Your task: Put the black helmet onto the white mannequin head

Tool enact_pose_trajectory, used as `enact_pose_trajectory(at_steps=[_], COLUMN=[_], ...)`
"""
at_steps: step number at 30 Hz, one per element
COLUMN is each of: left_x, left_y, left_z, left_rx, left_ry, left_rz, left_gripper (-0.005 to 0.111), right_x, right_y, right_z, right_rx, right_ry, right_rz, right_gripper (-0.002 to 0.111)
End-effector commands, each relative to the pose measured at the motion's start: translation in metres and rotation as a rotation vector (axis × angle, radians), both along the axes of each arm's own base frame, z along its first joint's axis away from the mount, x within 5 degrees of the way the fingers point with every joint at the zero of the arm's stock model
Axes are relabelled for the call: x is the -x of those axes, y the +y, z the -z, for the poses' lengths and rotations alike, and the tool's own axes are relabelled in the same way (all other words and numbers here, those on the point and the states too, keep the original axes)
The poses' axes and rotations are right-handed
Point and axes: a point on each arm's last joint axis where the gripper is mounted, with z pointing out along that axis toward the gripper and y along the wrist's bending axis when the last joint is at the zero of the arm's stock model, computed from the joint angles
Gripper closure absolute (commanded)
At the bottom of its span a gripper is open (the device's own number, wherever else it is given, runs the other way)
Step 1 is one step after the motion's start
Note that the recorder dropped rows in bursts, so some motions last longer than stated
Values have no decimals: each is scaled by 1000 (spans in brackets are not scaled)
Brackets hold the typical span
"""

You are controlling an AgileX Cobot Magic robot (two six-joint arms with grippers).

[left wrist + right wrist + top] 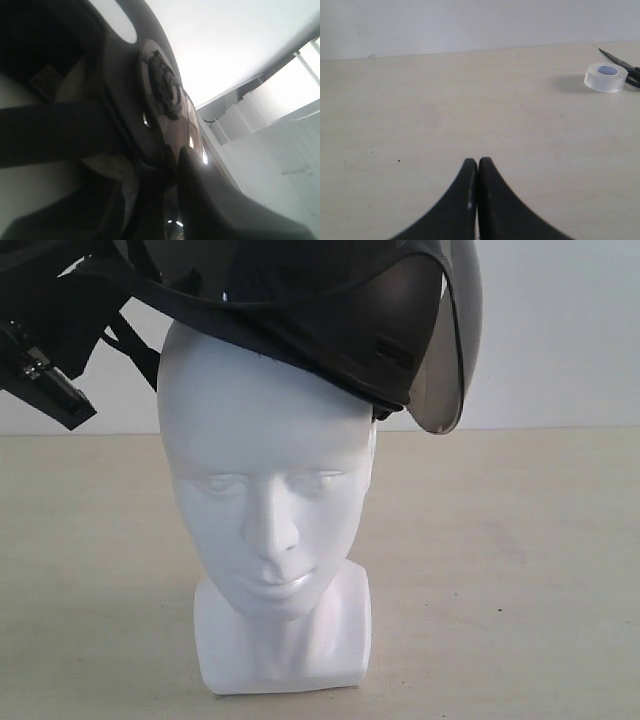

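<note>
At the far left of the exterior view we see the left arm (45,360), dark and blocky, reaching in from the upper corner to the raised edge of the helmet (330,300). In the left wrist view the left claw (167,162) is pressed right up to that helmet. One dark finger (225,205) lies against the outside of the shell, just beside a round fitting (162,87), and the claw is clamped on the helmet's rim. The same view looks partly into the helmet's hollow, where we make out dark lining and a small label (45,77).

A black strap (135,350) hangs down between the arm and the mannequin head (265,500). The white head stands upright on its blocky base on the pale table (520,570), facing the camera. The helmet sits tilted on top of it. Only the crown of the head is inside the shell, while the forehead, face and neck are all bare. The helmet's lower edge touches the head on the right and rises toward the left. Further right, the smoky visor (450,350) juts out past the head's side and hangs in the air.

The right claw (478,172) shows only in its own wrist view. Its two black fingers are pressed together with nothing between them, above bare table. A roll of clear tape (605,77) lies well apart from it, with a pair of black scissors just beside the roll.
</note>
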Motion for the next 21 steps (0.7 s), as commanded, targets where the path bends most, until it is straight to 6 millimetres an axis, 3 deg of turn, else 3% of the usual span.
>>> enact_pose_trajectory(at_steps=[1, 8, 21], left_x=[-1, 7, 11], left_y=[6, 8, 4], left_z=[-3, 20, 24], left_rx=[26, 12, -37], left_ry=[-21, 56, 63], left_rz=[-45, -47, 1], left_gripper=[102, 102, 102], right_x=[0, 0, 0], right_y=[0, 0, 0], right_z=[-1, -1, -1], right_rx=[6, 6, 6], right_ry=[-17, -17, -17], right_rz=[3, 3, 3], right_gripper=[108, 108, 108])
